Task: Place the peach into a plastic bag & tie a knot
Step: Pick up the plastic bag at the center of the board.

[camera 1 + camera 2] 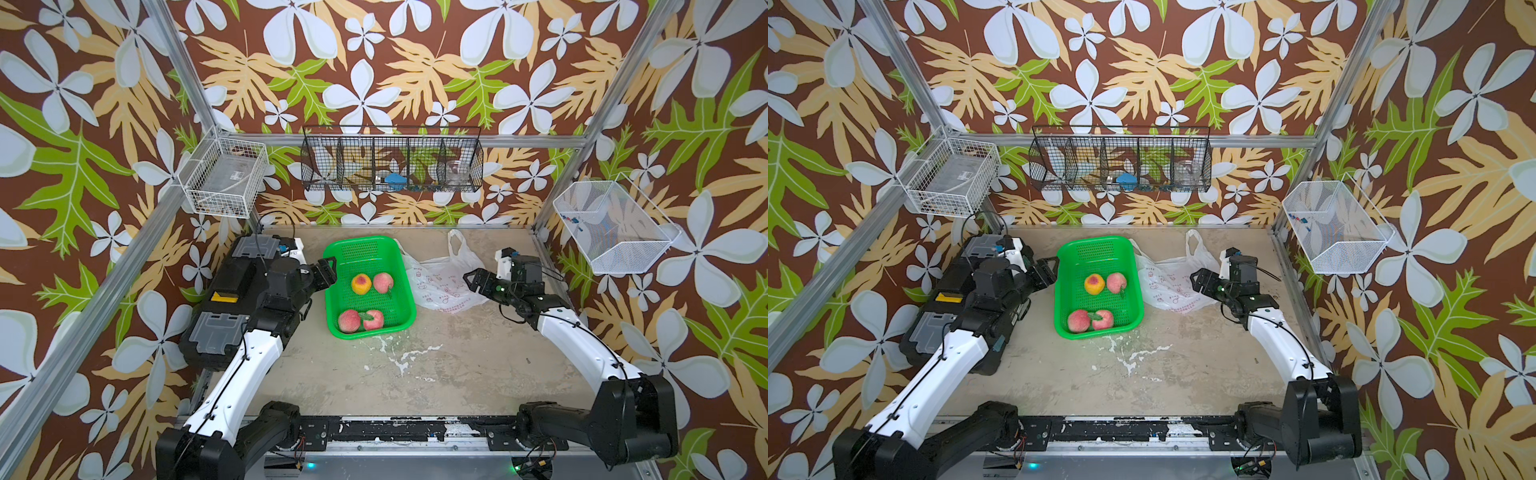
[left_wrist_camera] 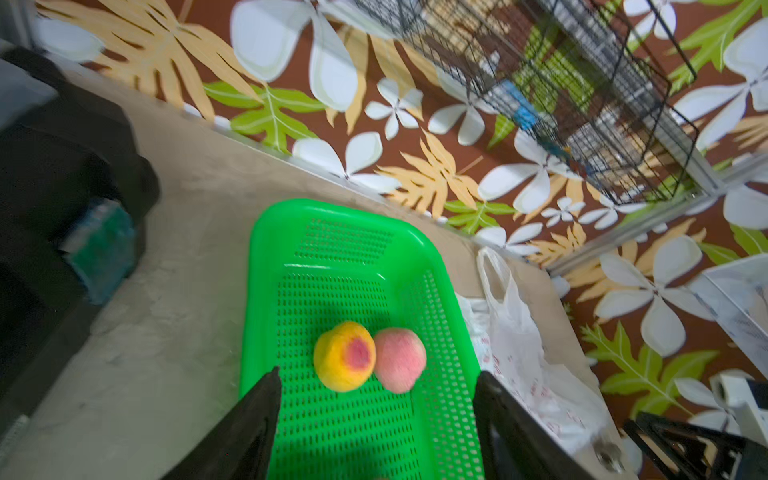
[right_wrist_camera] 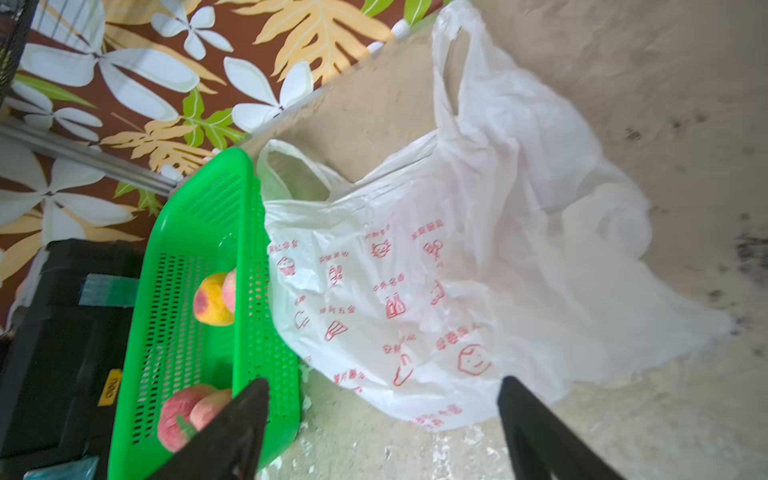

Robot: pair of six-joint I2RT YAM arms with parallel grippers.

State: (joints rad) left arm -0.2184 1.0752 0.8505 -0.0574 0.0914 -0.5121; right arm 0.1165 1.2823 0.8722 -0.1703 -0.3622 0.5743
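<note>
Now left gripper [image 1: 327, 269], jaws spread, empty, sits nearest the peaches [image 1: 361, 284], just to its right in the basket [image 1: 361, 240]; right gripper [image 1: 473, 279], likewise, faces bag [image 1: 440, 284].

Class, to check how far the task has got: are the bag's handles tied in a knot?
No: both handles of the bag lie as open loops, apart from each other and untied.

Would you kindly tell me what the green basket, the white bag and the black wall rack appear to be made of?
The basket looks like rigid moulded plastic, glossy, with regular perforations. The bag is thin translucent plastic film, crinkled, with red print. The rack is probably black coated metal wire, judging by its thin grid.
</note>
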